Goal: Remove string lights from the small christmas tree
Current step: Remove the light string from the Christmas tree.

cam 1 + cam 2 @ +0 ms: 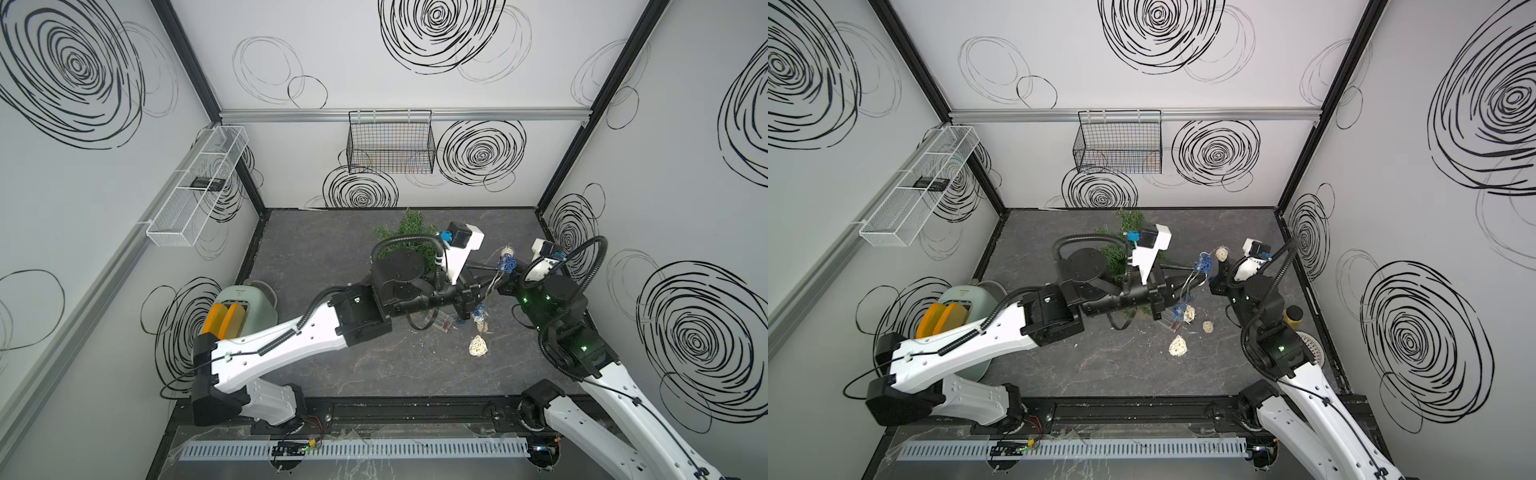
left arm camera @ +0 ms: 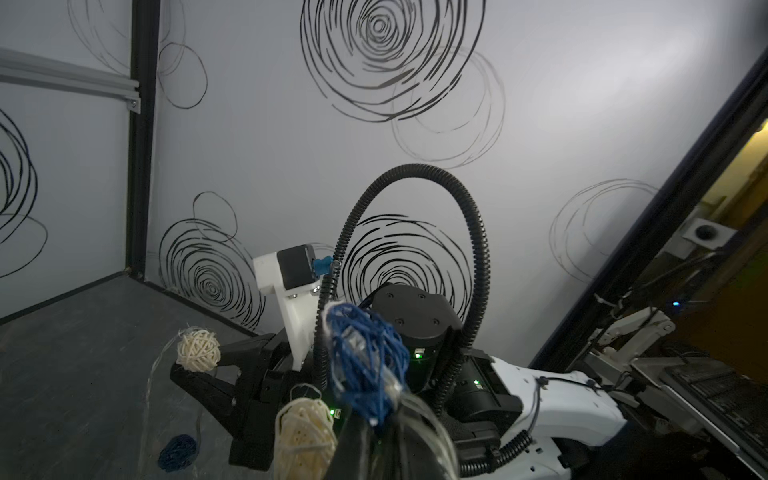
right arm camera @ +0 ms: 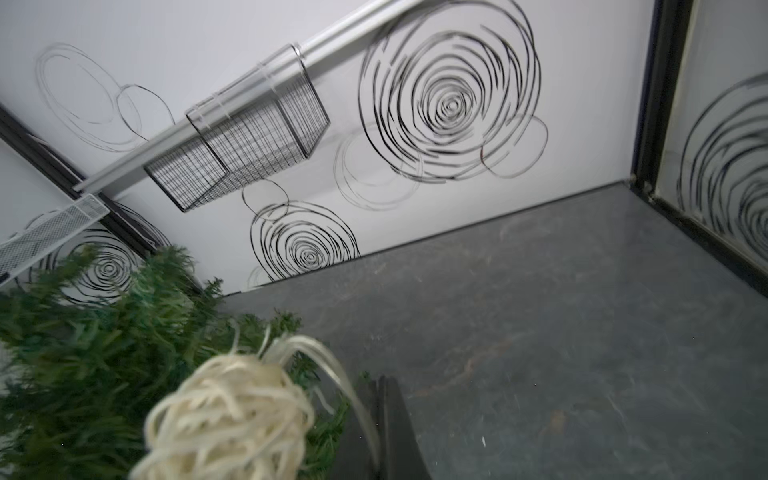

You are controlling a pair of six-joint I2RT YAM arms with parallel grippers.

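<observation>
The small christmas tree [image 1: 409, 232] stands at the back of the table, partly hidden behind my left arm, and shows in the right wrist view [image 3: 83, 357]. The string lights [image 1: 507, 264] hang in the air between my grippers. My left gripper [image 1: 495, 275] is shut on a bundle of the clear wire, just below a blue ball [image 2: 365, 365]. My right gripper [image 1: 505, 286] faces it, shut on the wire beside a cream ball [image 3: 228, 419]. The rest of the strand drops to more balls [image 1: 478, 345] on the table.
A green appliance with orange discs [image 1: 241, 311] stands at the left edge. A yellow bottle [image 1: 1292, 316] and a white strainer [image 1: 1310, 345] sit by the right wall. A black wire basket [image 1: 390, 143] and a white mesh shelf [image 1: 199, 183] hang on the walls.
</observation>
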